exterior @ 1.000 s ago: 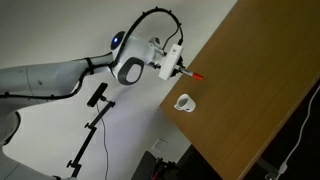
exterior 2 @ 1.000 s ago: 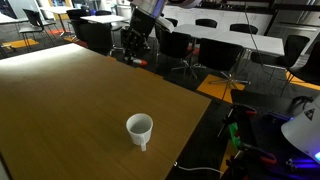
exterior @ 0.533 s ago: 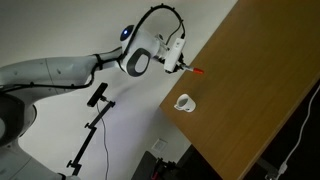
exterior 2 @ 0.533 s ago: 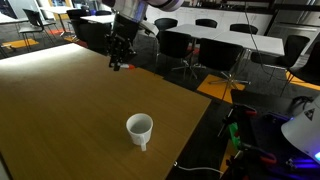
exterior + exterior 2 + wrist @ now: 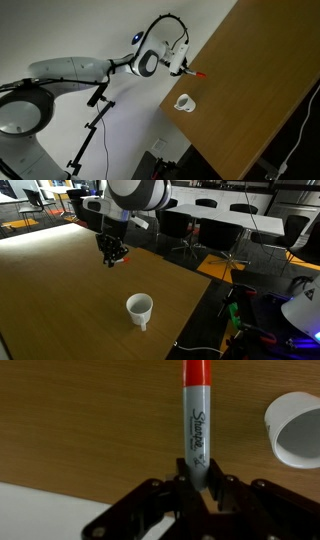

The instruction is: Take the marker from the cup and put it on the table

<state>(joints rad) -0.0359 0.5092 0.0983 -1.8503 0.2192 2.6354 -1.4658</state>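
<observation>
Clamping my black two-fingered pincer (image 5: 196,472) narrowly round the lower end of the slim grey-barrelled, red-capped marker (image 5: 196,420), I have the task's thing out of its container and in my grasp. The jaws meet on the barrel just below the black lettering. That leaves most of its length jutting forward, with the red cap leading, so the far end can meet the wood first when I lower it. In an exterior view the pincer (image 5: 113,254) hangs above the board with its fingers pointing down. I judge the marker to be clear of the surface, cap tip included. Off to one side stands the small white ceramic cup (image 5: 298,428) with a loop handle, upright with its dark mouth open and nothing in it. It sits apart from me in both exterior views (image 5: 140,308), near the board's edge. That gap matters: setting the marker down here keeps it from rolling against the cup or knocking it. Under everything lies the flat medium-brown wooden table (image 5: 60,290), bare around my position, which is why this looks a sound spot for the release. What remains, I think, is to descend, lay the barrel flat and open. Beyond the table stand black office chairs (image 5: 180,225).
</observation>
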